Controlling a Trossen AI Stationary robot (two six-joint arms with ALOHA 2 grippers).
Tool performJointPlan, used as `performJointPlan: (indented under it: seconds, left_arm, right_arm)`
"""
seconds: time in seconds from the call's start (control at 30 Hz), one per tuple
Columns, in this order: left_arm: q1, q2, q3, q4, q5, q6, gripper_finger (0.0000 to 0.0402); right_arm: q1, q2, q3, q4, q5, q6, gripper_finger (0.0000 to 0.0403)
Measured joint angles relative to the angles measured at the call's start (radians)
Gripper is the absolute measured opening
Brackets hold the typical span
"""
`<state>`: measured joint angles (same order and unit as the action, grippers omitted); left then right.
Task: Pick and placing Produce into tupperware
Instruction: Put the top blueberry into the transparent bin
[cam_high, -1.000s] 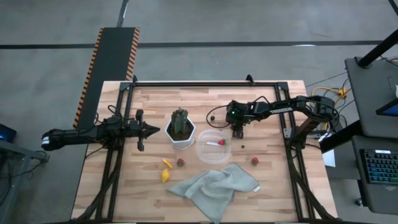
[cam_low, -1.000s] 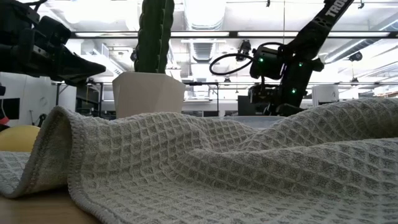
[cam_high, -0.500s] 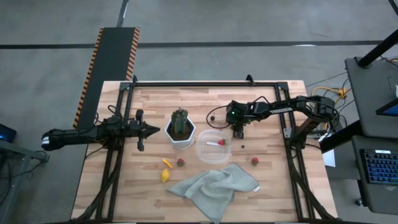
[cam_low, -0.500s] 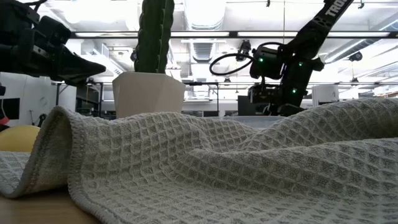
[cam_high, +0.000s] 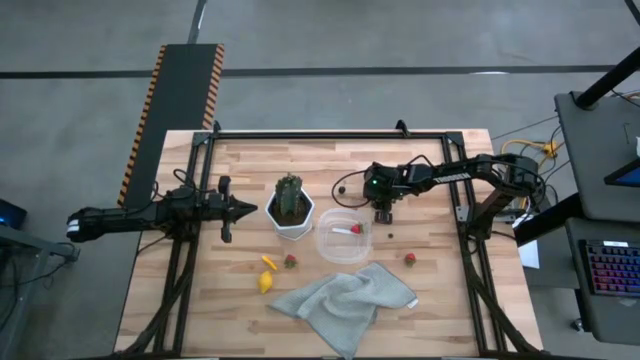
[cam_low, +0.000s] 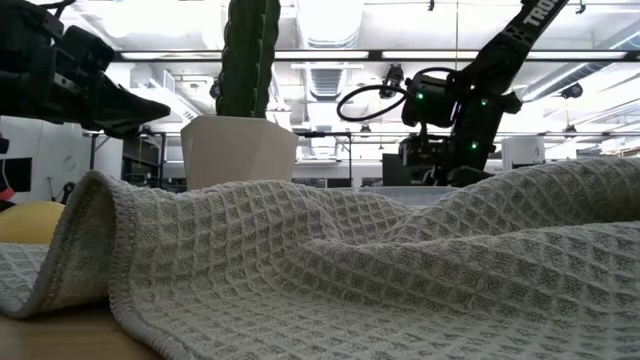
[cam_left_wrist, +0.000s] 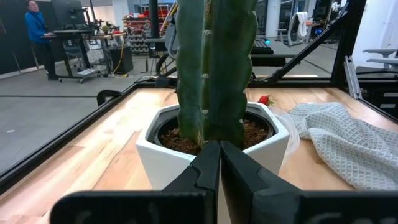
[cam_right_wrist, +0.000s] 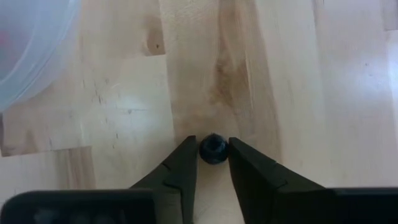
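The clear tupperware (cam_high: 343, 237) stands mid-table with a red strawberry (cam_high: 355, 229) inside; its rim (cam_right_wrist: 25, 56) shows in the right wrist view. Just right of it my right gripper (cam_high: 383, 215) points steeply down, shut on a dark round berry (cam_right_wrist: 213, 149). Two more strawberries (cam_high: 290, 262) (cam_high: 409, 259), yellow pieces (cam_high: 265, 280) and another dark berry (cam_high: 342, 187) lie on the wood. My left gripper (cam_high: 250, 209) waits shut at the table's left, level, facing the cactus pot (cam_left_wrist: 211, 143). My right gripper pinches the dark berry by its two opposite sides (cam_right_wrist: 203, 150) between the free ends of its two fingers (cam_right_wrist: 181, 163). The fingers come from above, slanting steeply down. The berry sits on the wooden tabletop.
The green cactus in its white hexagonal pot (cam_high: 290, 207) stands left of the tub. A grey waffle cloth (cam_high: 345, 295) lies crumpled near the front edge and fills most of the low view. A black frame (cam_high: 330, 132) runs round the table.
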<state>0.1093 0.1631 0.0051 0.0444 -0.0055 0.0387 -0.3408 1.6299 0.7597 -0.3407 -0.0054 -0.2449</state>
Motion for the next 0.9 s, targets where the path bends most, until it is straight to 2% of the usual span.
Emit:
performJointPlan:
  seconds: [0.23, 0.47, 0.9]
  left_arm:
    - [0.0, 0.0, 0.0, 0.0, 0.0, 0.0, 0.0]
    - [0.0, 0.0, 0.0, 0.0, 0.0, 0.0, 0.0]
    - [0.0, 0.0, 0.0, 0.0, -0.002, 0.0, 0.0]
  right_arm:
    - [0.0, 0.0, 0.0, -0.002, 0.001, -0.003, 0.0048]
    - [0.0, -0.01, -0.001, 0.001, 0.004, -0.002, 0.0049]
    - [0.0, -0.117, 0.028, -0.064, 0.014, 0.018, 0.0045]
